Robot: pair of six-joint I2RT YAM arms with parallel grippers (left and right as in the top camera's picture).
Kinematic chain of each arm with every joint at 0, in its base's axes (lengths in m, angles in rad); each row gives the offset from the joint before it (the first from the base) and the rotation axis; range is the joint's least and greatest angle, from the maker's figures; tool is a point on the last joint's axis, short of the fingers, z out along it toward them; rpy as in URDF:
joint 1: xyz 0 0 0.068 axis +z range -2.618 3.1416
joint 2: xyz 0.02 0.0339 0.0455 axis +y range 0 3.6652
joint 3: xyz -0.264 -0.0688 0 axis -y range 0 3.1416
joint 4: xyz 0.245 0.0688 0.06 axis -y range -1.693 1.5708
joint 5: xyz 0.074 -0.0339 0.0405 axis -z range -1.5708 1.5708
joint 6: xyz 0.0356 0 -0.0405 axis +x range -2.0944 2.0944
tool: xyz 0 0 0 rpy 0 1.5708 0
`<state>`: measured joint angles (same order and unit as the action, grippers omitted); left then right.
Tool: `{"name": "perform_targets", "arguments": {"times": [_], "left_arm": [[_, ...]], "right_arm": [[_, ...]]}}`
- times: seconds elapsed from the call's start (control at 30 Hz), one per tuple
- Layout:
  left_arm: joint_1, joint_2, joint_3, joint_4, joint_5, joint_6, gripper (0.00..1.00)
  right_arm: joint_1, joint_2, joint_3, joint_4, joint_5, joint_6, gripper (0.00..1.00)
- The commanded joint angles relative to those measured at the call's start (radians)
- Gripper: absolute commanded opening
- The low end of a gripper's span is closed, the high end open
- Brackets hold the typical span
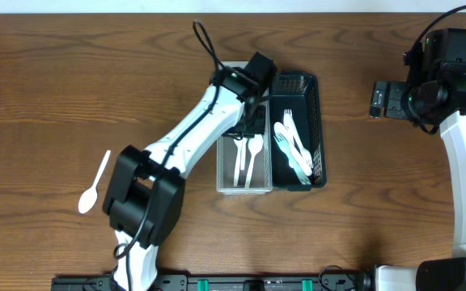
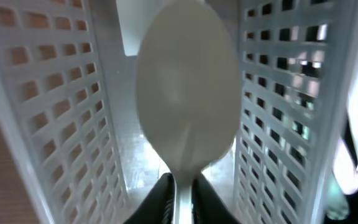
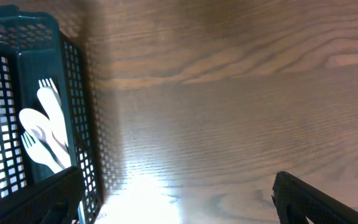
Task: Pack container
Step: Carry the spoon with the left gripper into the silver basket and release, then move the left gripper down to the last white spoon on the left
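Note:
My left gripper (image 2: 182, 196) is shut on the handle of a white plastic spoon (image 2: 186, 87) and holds it inside the white mesh container (image 2: 55, 118). From overhead the left gripper (image 1: 253, 101) sits over the white container (image 1: 223, 174), which holds white cutlery (image 1: 247, 160). The dark green container (image 1: 318, 121) beside it holds white forks and spoons (image 1: 294, 144). Another white spoon (image 1: 95, 183) lies on the table at the left. My right gripper (image 3: 179, 193) is open and empty over bare table right of the green container (image 3: 82, 93).
The right arm (image 1: 427, 89) stands at the far right edge of the table. The wooden table (image 1: 71, 81) is bare around the two containers except for the loose spoon.

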<state>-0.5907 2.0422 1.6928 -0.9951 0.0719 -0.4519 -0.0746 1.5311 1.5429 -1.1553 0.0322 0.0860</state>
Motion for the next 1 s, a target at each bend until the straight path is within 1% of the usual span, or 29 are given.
{"name": "perform_targets", "arguments": {"times": [0.0, 0.1, 0.17, 0.37, 0.43, 0.53, 0.6, 0.73, 0.8, 0.83, 0.97], "left_arm": [[0.003, -0.003, -0.003, 0.003, -0.012, -0.006, 0.17], [0.005, -0.006, -0.002, 0.014, -0.012, 0.009, 0.36], [0.007, -0.01, -0.002, 0.014, -0.012, 0.01, 0.41], [0.042, -0.079, 0.014, 0.009, -0.023, 0.055, 0.43], [0.062, -0.137, 0.014, 0.008, -0.059, 0.055, 0.43], [0.108, -0.249, 0.014, -0.008, -0.152, 0.054, 0.51], [0.154, -0.325, 0.014, -0.026, -0.192, 0.053, 0.52], [0.294, -0.448, 0.014, -0.092, -0.2, 0.045, 0.52], [0.383, -0.485, 0.014, -0.14, -0.201, 0.04, 0.52], [0.435, -0.496, 0.014, -0.167, -0.204, 0.057, 0.52], [0.615, -0.498, 0.008, -0.261, -0.204, 0.249, 0.52]], "right_arm": [[-0.014, 0.002, -0.002, -0.001, -0.007, -0.013, 0.99], [-0.014, 0.002, -0.002, 0.0, -0.007, -0.013, 0.99], [-0.014, 0.002, -0.002, -0.001, -0.007, -0.013, 0.99], [-0.014, 0.002, -0.002, -0.001, -0.007, -0.013, 0.99], [-0.014, 0.002, -0.002, -0.002, -0.007, -0.013, 0.99], [-0.014, 0.002, -0.002, -0.005, -0.007, -0.013, 0.99], [-0.014, 0.002, -0.002, -0.009, -0.007, -0.013, 0.99], [-0.014, 0.002, -0.002, -0.016, -0.007, -0.013, 0.99], [-0.014, 0.002, -0.003, -0.018, -0.007, -0.013, 0.99], [-0.014, 0.002, -0.003, -0.02, -0.007, -0.013, 0.99], [-0.014, 0.002, -0.003, -0.029, -0.007, -0.013, 0.99]]}}
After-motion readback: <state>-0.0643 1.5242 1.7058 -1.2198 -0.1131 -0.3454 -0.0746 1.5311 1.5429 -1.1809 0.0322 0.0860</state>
